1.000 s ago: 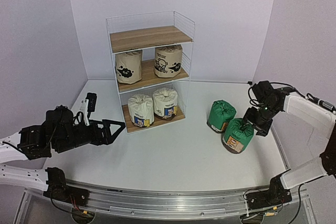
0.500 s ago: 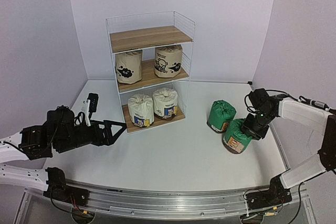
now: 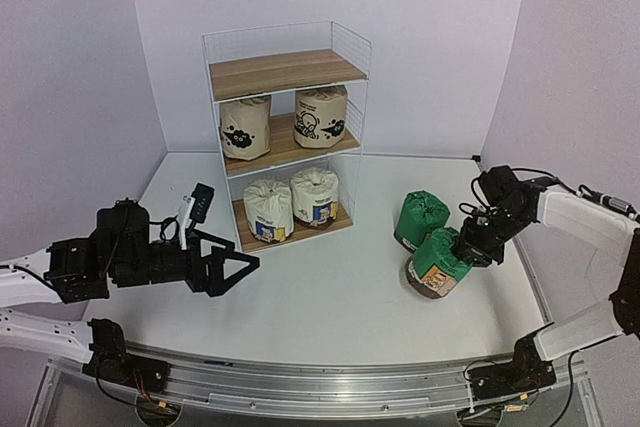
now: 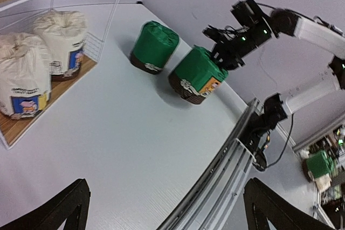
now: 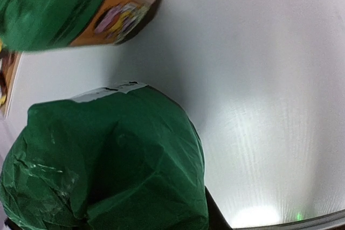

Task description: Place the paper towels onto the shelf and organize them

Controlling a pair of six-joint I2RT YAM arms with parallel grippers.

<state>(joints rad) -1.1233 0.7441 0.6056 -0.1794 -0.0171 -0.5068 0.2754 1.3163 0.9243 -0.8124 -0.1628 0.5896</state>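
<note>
Right tool is clamped narrow on the gathered top of the near green roll. That roll is tipped over at an angle, with its top pointing back toward the right arm and its brown base and orange label facing the front of the worktop. In the right wrist view crinkly green wrapper fills the lower left, so you can't make out the fingers there. The left wrist view shows the tool sitting right on the top of the roll, though. The other green roll stands upright on the worktop just behind the tipped one, and I can't tell whether the two are touching. Both green ones are out to the right of the shelf, well apart from it. On the shelf, a beige roll and a second beige roll stand side by side on the middle board. A white roll and a second white roll sit on the bottom board. Left tool is spread wide with nothing in it, hanging over the worktop in front of the shelf's lower left corner.
</note>
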